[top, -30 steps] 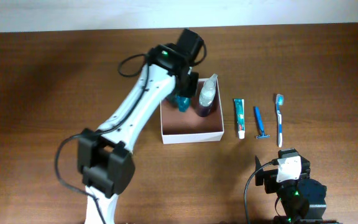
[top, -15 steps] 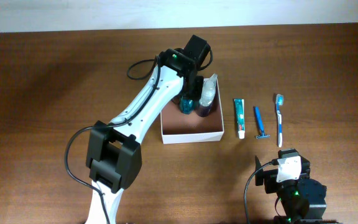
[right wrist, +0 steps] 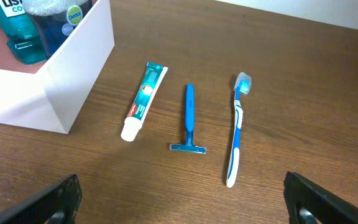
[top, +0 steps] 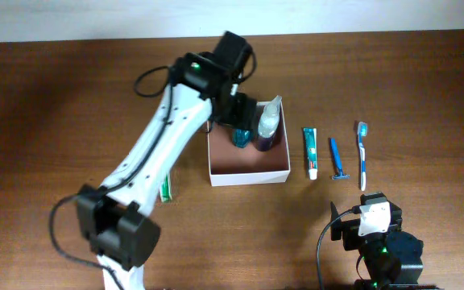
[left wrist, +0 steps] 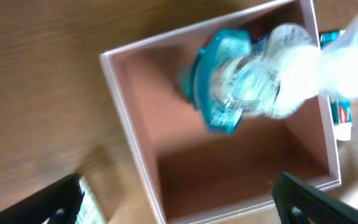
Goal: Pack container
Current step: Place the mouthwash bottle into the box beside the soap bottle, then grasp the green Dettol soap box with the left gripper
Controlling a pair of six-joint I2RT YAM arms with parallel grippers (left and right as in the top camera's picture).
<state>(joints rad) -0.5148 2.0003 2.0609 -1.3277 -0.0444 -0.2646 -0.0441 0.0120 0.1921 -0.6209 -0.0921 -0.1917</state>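
The container is a shallow square box, white outside and pinkish-brown inside, at the table's middle. Two bottles stand at its back: a teal bottle and a dark blue bottle with a clear cap. My left gripper hovers open above the box's back left, holding nothing. In the left wrist view the teal bottle and clear-capped bottle stand free in the container, close to my fingertips. My right gripper rests open near the front edge, empty.
Right of the box lie a toothpaste tube, a blue razor and a blue-and-white toothbrush, also seen as tube, razor and toothbrush. A green-and-white item lies left of the box.
My left gripper has opened and let go of the teal bottle, which stands in the container. The left arm swung left, uncovering the green-and-white item. The right arm is still.
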